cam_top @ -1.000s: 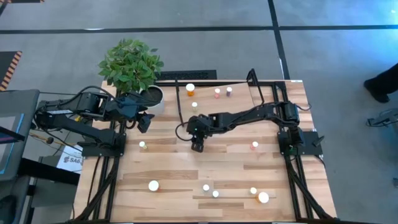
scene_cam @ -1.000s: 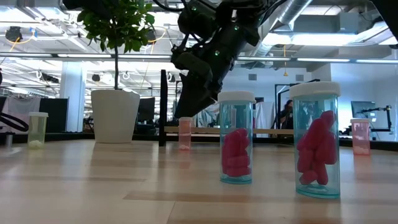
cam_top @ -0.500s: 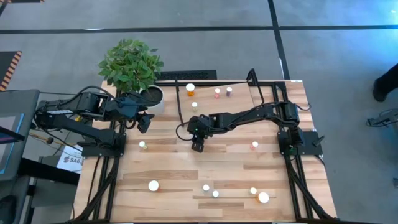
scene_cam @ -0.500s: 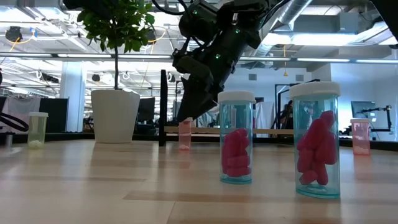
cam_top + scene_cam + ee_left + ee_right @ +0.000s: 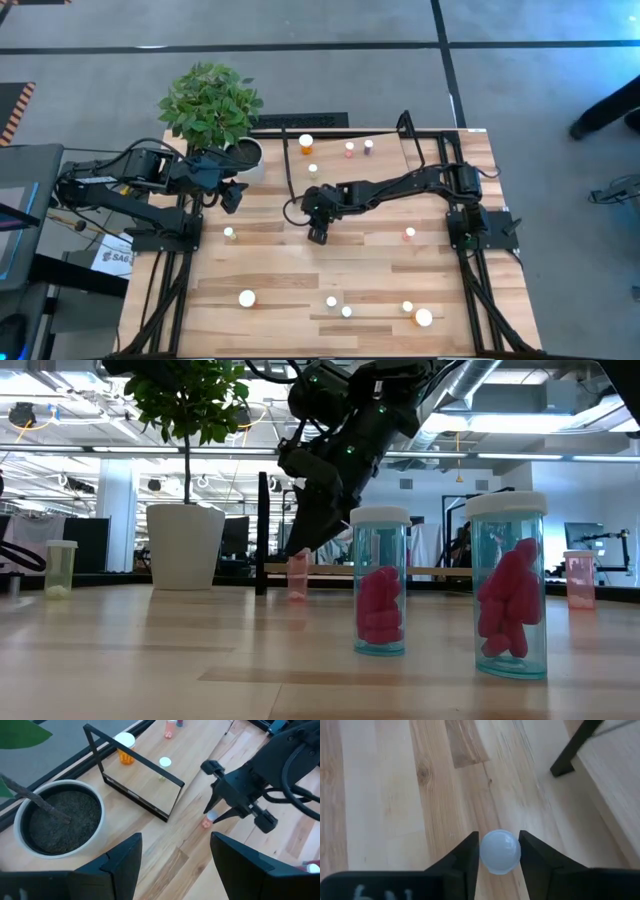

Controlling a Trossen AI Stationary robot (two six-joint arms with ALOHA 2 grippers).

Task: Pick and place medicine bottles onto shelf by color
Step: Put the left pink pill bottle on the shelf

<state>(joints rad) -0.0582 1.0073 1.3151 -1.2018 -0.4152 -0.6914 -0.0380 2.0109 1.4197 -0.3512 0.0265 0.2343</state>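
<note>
The right hand [image 5: 500, 852] is clenching around a small pinkish-red medicine bottle with a round white cap [image 5: 500, 851], one dark finger [image 5: 465, 857] pressing each side of the cap, and the bottle is standing upright on the pale plank table [image 5: 290, 275] just in front of the light wooden shelf with thin black metal uprights [image 5: 345, 160], close to that shelf's left-hand upright. In the left wrist view the same hand [image 5: 214, 816] is reaching down over the bottle [image 5: 207, 822], whose pink body is showing below the fingertips, a short way off the shelf's [image 5: 200, 750] near corner. On the shelf board an orange bottle with a wide white cap [image 5: 306, 144] is standing at the left end, a small pale bottle [image 5: 313, 169] just in front of it, and two small bottles, one pink [image 5: 349, 149] and one darker [image 5: 368, 146], are sitting towards the shelf's middle. Farther from the shelf, other white-capped bottles are dotting the table: one pale [image 5: 229, 233] off the shelf's left side, one pinkish [image 5: 409, 234] out in front of the shelf towards its right end, and several along the table's near edge, including two clear tubes filled with pink tablets [image 5: 380, 585] that are standing tall in the low view. The left hand [image 5: 232, 196] is hanging with its fingers spread apart and nothing between them, left of the shelf beside the white round pot holding a green leafy plant [image 5: 243, 155].
</note>
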